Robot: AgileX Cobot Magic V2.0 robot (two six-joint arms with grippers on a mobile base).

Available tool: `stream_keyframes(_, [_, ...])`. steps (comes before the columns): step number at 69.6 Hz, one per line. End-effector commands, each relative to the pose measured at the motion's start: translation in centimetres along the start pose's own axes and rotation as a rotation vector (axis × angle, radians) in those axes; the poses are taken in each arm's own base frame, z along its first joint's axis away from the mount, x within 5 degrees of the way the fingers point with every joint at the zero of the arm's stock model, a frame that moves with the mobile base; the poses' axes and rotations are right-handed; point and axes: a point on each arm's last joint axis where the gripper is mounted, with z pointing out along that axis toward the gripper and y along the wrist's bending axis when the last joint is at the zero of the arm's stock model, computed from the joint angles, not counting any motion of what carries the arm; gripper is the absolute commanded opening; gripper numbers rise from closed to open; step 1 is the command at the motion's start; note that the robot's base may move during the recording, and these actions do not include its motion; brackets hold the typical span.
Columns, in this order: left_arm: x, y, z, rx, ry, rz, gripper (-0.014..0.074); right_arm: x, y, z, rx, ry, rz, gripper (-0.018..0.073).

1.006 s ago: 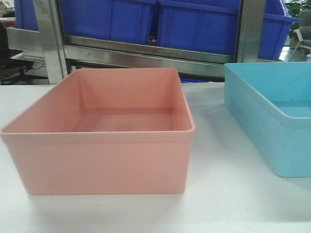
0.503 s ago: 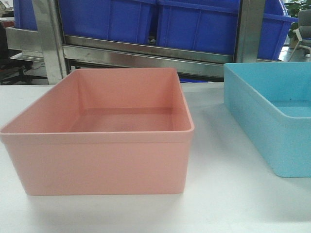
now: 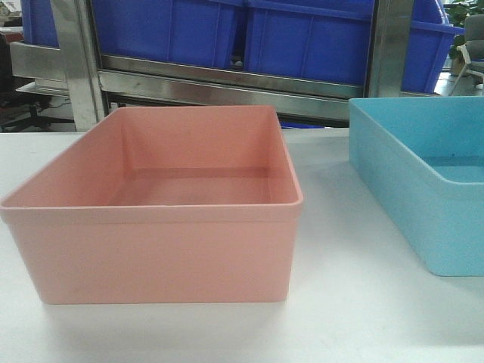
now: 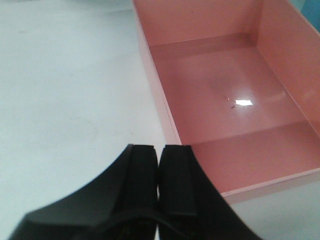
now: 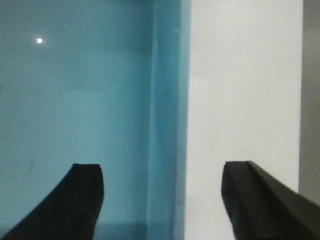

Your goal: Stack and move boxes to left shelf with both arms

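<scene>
A white surface lies before a steel rack holding dark blue crates. Just off the pink box's left corner hangs the left gripper, fingers pressed together. Right of the pink box (apart from it) sits the blue box, where the right gripper has its fingers spread astride one wall.

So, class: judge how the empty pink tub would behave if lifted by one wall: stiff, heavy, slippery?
Probably light: the pink tub is empty and thin-walled. Likely fairly stiff, since its walls stand straight, though a long wall may flex. Its glossy floor suggests smooth plastic, so it could slip in a pinch.
</scene>
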Motion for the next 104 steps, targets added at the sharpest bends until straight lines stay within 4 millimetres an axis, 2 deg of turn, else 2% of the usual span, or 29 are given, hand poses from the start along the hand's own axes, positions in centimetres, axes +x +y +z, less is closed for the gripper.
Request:
stream_keyframes(1, [-1.6, -0.2, -0.4, 0.007, -0.103, 0.000, -0.0015, -1.7, -0.7, -2.2, 0.043, -0.121, -0.013, 0.0400])
stream_keyframes(9, [-1.6, -0.2, -0.4, 0.007, -0.103, 0.000, -0.0015, -1.8, -0.7, -2.4, 0.049, -0.132, -0.015, 0.0137])
stream_keyframes(13, [-1.6, -0.2, -0.4, 0.007, -0.103, 0.000, -0.0015, -1.9, -0.7, -2.7, 0.053, -0.140, -0.017, 0.0040])
stream_keyframes(23, [-1.6, -0.2, -0.4, 0.007, -0.103, 0.000, -0.0015, -2.2, -0.7, -4.2, 0.061, -0.171, -0.020, 0.0056])
stream_keyframes(30, [-1.6, -0.2, -0.4, 0.007, -0.103, 0.000, -0.0015, -2.3, -0.5, -6.3, 0.067, -0.206, -0.017, 0.0057])
stream_keyframes(48, [-1.6, -0.2, -0.4, 0.007, -0.103, 0.000, -0.0015, -2.1, 1.5, -14.4, -0.037, -0.336, 0.120, 0.0057])
stream_keyframes(53, [-1.6, -0.2, -0.4, 0.007, -0.103, 0.000, -0.0015, -1.6, 3.0, -17.3, -0.108, -0.373, 0.139, 0.0057])
stream_keyframes(62, [-1.6, -0.2, -0.4, 0.008, -0.107, -0.005, -0.0015, -0.7, 6.3, -21.0, -0.253, -0.393, 0.147, 0.0057])
stream_keyframes(70, [-1.6, -0.2, -0.4, 0.008, -0.107, -0.005, -0.0015, 0.0, 9.3, -22.9, -0.361, -0.358, 0.246, 0.0057])
stream_keyframes(78, [-1.6, -0.2, -0.4, 0.008, -0.107, -0.005, -0.0015, 0.2, 12.0, -23.6, -0.449, -0.312, 0.355, 0.0057])
stream_keyframes(87, [-1.6, -0.2, -0.4, 0.009, -0.107, -0.005, -0.0015, 0.2, 16.6, -24.3, -0.554, -0.300, 0.416, 0.0058])
stream_keyframes(94, [-1.6, -0.2, -0.4, 0.009, -0.107, -0.007, -0.0015, 0.2, 19.3, -24.7, -0.590, -0.315, 0.461, 0.0058])
stream_keyframes(104, [-1.6, -0.2, -0.4, 0.009, -0.107, -0.007, -0.0015, 0.5, 23.2, -23.8, -0.564, -0.315, 0.464, 0.0058])
